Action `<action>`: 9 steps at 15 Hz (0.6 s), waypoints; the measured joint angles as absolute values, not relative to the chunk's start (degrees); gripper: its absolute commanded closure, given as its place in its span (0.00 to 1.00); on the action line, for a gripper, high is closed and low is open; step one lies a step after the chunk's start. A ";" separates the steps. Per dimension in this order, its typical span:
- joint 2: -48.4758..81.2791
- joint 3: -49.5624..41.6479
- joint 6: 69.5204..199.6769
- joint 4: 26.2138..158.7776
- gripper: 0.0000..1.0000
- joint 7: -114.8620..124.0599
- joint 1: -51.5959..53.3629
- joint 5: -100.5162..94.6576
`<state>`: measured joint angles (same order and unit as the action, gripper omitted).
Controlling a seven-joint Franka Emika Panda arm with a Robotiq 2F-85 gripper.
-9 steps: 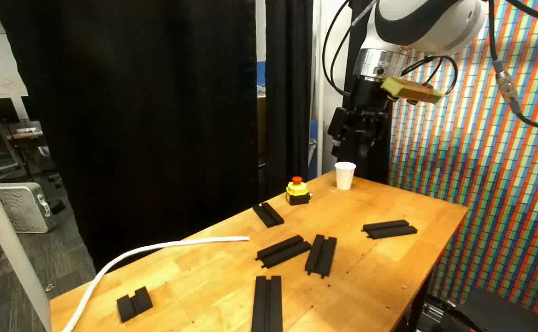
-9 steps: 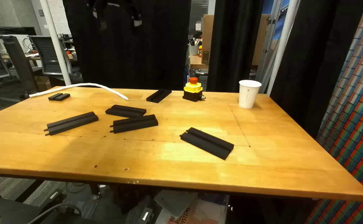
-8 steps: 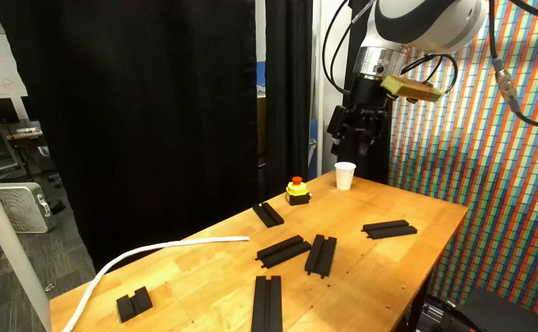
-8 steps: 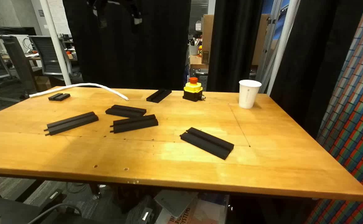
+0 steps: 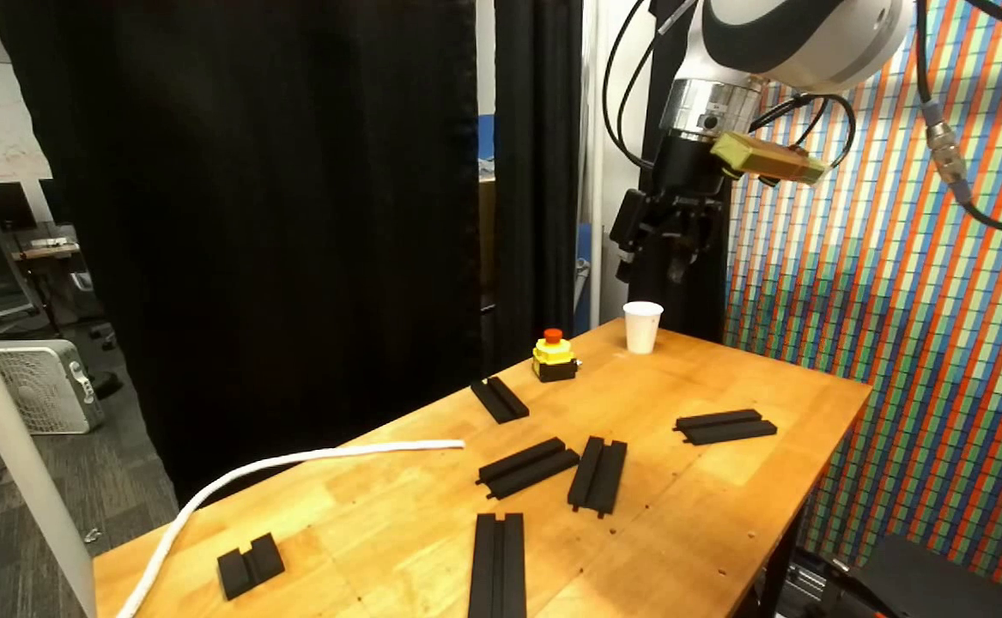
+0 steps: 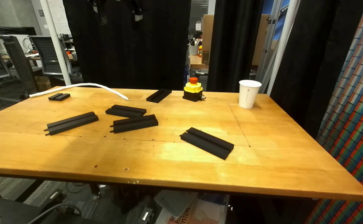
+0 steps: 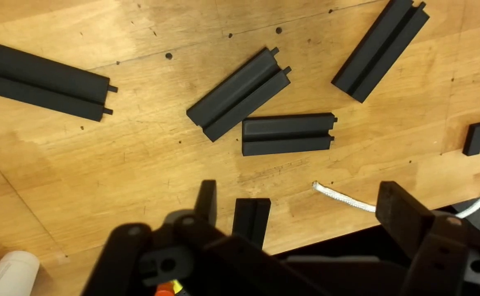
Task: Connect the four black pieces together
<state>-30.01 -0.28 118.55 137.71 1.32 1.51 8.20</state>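
In an exterior view, below the near edge of the wooden table, I can read "SYSTEMS" on a pale printed sheet; the letters beside it are cropped. A white paper cup stands upright at far right, its print too small to read. From this viewpoint, four pieces lie unjoined on the table: the left black bar, the right black bar and, between them, the far middle bar and the near middle bar, these two so close that I cannot tell whether they touch. A shorter black piece lies farther off, left of a red-and-yellow stop button; a small black block sits far left near a white cord. In the wrist view my gripper stands with jaws spread wide, bare wood showing between them; past it only a scrap of the stop button shows, which both exterior views show whole. An exterior view alone takes in the white arm and a box fan.
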 measured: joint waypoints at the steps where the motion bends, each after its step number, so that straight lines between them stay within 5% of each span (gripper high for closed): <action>1: -29.81 -0.30 118.61 137.93 0.00 1.40 1.12 8.05; 9: -28.37 -4.86 125.41 144.07 0.00 -8.09 -3.72 -1.84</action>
<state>-28.37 -4.86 125.41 144.07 -8.09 -3.72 -1.84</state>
